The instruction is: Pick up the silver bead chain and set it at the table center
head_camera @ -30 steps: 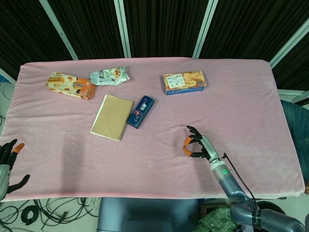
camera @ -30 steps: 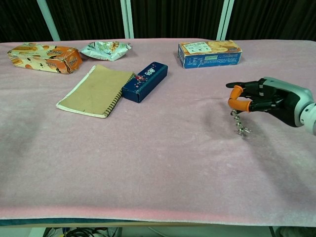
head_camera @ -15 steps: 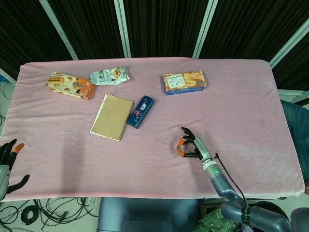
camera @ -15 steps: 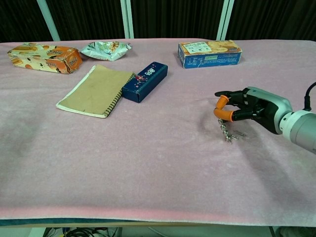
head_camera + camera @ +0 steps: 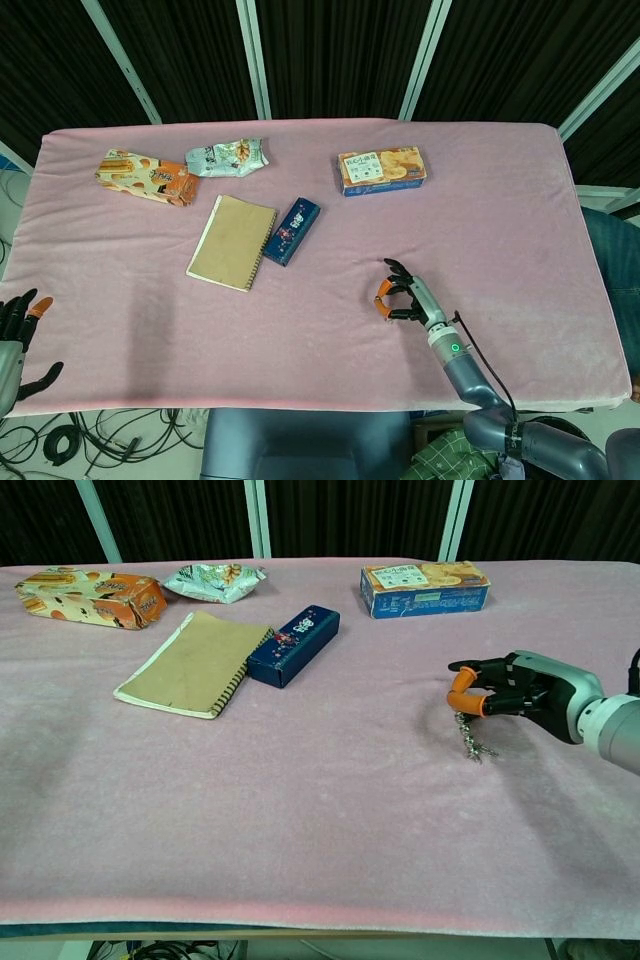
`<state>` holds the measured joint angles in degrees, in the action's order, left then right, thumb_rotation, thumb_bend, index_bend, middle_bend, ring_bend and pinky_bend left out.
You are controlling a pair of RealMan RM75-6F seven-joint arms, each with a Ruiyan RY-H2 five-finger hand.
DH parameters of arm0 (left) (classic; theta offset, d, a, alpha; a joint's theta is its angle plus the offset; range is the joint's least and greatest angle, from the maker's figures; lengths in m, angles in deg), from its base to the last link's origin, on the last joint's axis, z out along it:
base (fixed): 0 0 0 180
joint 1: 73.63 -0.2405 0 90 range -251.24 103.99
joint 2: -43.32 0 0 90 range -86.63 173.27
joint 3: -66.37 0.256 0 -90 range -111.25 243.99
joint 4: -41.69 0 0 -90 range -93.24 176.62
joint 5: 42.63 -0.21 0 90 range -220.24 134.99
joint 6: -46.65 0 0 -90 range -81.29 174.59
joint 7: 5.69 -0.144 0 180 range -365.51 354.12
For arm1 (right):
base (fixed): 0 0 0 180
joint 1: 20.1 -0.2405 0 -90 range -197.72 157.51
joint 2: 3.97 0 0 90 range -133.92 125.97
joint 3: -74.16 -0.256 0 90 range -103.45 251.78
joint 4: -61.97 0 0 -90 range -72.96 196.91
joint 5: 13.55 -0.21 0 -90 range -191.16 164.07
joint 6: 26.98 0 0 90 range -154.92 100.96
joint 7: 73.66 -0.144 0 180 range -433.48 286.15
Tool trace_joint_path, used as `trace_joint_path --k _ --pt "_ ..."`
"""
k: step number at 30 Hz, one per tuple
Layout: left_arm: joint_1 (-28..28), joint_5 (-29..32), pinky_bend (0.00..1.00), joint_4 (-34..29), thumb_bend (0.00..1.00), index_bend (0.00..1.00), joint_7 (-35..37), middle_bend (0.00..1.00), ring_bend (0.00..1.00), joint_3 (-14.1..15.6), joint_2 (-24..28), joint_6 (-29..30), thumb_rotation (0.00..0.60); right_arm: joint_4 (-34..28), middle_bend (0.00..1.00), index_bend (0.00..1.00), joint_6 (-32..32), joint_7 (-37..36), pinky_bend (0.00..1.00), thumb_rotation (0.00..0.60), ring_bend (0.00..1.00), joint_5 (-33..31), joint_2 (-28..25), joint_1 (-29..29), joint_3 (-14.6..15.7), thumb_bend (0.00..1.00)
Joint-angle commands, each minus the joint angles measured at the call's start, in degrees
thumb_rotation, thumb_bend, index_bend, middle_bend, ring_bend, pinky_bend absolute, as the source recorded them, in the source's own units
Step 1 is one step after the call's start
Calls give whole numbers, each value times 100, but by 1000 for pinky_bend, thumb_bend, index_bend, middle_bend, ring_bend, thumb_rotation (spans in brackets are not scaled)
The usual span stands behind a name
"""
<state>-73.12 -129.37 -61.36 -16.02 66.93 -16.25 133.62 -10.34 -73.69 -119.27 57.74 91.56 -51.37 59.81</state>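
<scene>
One hand (image 5: 505, 688), chain (image 5: 468, 737) now rightward

Right hand (image 5: 505, 690): hovering low over the table's near-right area, palm turned toward the left edge, orange-tipped fingers (image 5: 462, 694) curling together and pinching the top of the silver bead chain (image 5: 468, 738), which is hanging down from them.
Right arm: reaching in from the near-right corner, forearm angling up over the near edge.
Left hand (image 5: 18, 335): sitting off the near-left corner, fingers spreading apart, holding nothing.
</scene>
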Motion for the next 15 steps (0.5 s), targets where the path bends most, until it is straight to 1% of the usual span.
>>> trace_joint_path --k 1,15 --pt "-2 5 0 -4 223 132 -5 0 0 -2 0 2 600 74 48 605 36 -63 285 586 59 -1 4 -15 -23 343" --pt "0 20 0 -6 223 132 -44 0 0 -4 -11 -11 600 268 49 605 125 -286 285 585 59 -10 0 -2 -45 342"
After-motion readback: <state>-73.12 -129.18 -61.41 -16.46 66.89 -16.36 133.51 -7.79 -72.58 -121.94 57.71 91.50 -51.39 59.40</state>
